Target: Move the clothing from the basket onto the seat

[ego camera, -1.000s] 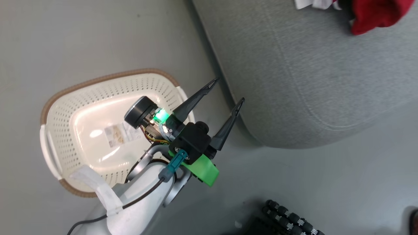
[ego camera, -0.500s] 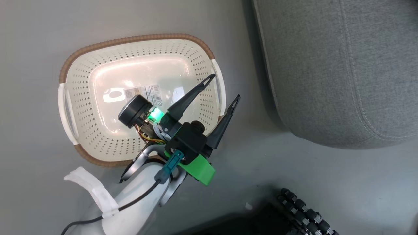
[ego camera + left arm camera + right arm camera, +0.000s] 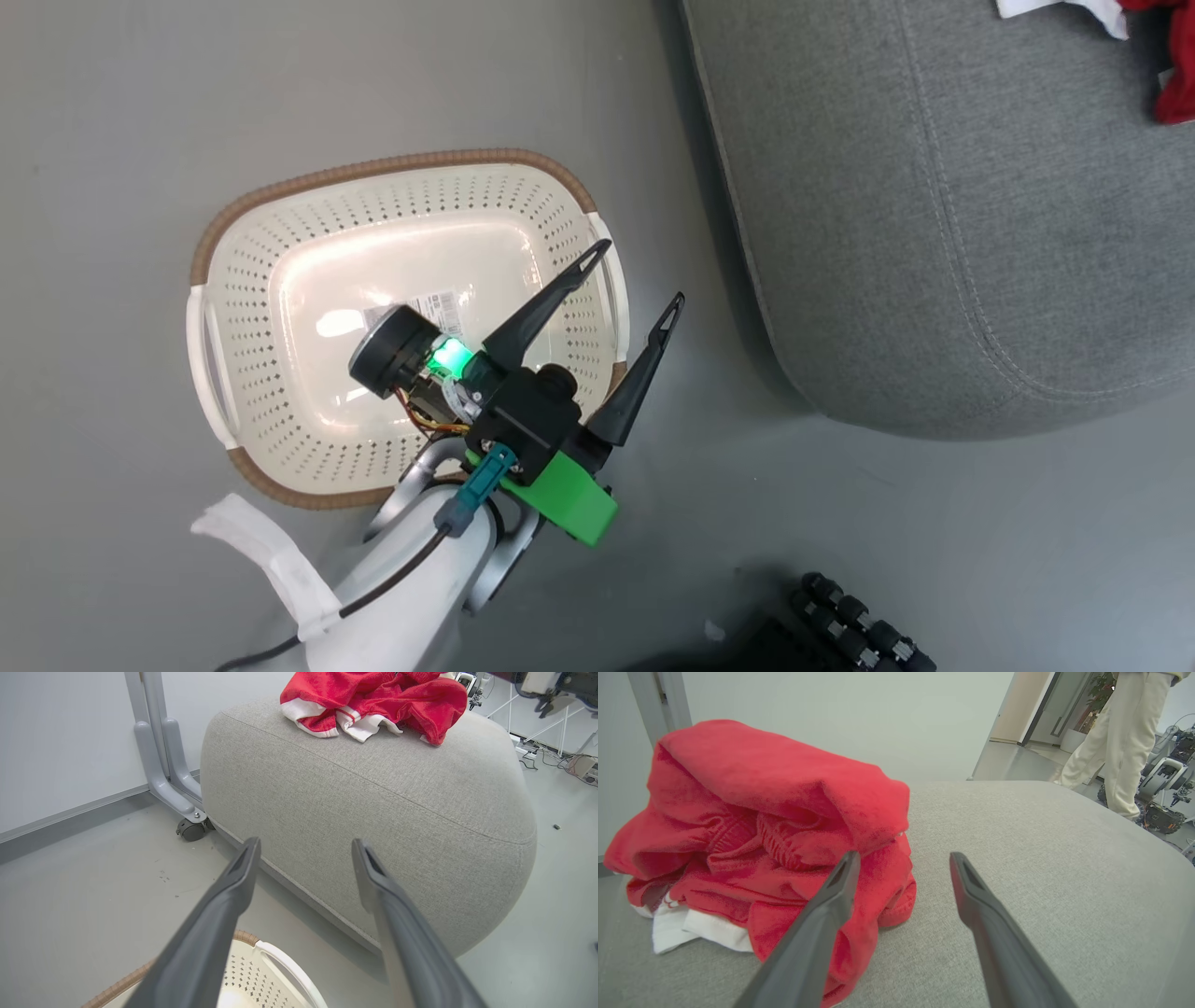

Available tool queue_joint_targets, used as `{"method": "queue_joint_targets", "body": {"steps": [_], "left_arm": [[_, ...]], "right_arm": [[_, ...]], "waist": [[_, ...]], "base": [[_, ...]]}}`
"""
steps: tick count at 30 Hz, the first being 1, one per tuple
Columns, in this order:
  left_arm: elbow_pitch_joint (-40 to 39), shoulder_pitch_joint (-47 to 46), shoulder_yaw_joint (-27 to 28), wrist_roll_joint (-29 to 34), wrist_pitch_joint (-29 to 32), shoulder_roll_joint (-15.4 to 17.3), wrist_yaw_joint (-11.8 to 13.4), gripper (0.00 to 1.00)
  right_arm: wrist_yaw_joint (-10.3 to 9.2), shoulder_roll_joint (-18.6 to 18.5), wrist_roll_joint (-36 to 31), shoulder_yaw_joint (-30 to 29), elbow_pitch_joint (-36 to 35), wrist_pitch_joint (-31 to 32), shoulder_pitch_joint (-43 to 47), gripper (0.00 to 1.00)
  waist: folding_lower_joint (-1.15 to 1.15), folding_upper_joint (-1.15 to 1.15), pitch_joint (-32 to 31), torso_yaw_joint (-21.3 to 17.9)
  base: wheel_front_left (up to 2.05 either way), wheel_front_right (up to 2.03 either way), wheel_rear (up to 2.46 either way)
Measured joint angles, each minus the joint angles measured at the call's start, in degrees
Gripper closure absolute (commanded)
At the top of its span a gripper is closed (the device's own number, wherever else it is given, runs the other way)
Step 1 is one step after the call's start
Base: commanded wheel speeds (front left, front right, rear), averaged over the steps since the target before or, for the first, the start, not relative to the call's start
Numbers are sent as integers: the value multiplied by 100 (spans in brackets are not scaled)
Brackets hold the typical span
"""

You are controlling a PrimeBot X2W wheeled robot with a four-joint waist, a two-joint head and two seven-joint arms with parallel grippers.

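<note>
While left tool (image 3: 642, 272) gapes above basket (image 3: 392, 169) | right tool (image 3: 903, 855) wide by clothing (image 3: 761, 788) on seat (image 3: 1041, 858)

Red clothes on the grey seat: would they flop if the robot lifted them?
Probably floppy: the bright red soft fabric clothing lies crumpled in folds on the grey woven-fabric seat. It likely won't roll, since it slumps in a heap. Probably unbreakable, being cloth.

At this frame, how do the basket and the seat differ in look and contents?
The basket is cream perforated plastic with a brown rim; the seat is grey woven fabric. The basket's visible bottom shows a paper label and no garment; the seat carries the red clothing. The seat is far larger than the basket. Both stand on the grey floor.
</note>
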Motion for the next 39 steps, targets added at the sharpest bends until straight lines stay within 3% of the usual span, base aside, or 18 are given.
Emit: {"method": "queue_joint_targets", "body": {"steps": [6, 10, 17, 22, 29, 32, 39], "left_arm": [[293, 262, 149, -255, -337, -254, 159, 0], [450, 544, 348, -388, -402, -381, 252, 0], [164, 1347, 1163, -464, -435, -526, 563, 0], [-126, 2032, 1947, -504, -436, -609, 649, 0], [-258, 2983, 2809, -494, -438, -714, 490, 0], [-400, 3255, 3083, -638, -439, -776, 281, 0], [-575, 3634, 3415, -179, -439, -843, 90, 0]], "right_arm": [[-1, 316, 94, 199, -83, 0, 760, 0], [0, 489, 12, 720, -313, 0, 1218, 0], [-1, 740, -71, 1788, -658, 0, 1796, 0], [-1, 903, -107, 2193, -933, 0, 2202, 0], [0, 1103, -163, 2682, -1268, 1, 2787, 0], [-1, 1116, -190, 2810, -1444, 0, 2921, 0], [-1, 1166, -224, 2776, -1740, 0, 3337, 0]], "waist": [[0, 0, -523, 75], [-1, 0, -939, 204], [-1, 0, -1705, 552], [-1, 0, -2283, 844], [-1, 0, -3118, 1211], [-1, 0, -3432, 1341], [-1, 0, -3995, 1563]], "base": [[0, 0, 0], [0, 0, 0], [0, 0, 0], [0, 0, 0], [0, 0, 0], [0, 0, 0], [0, 0, 0]]}}
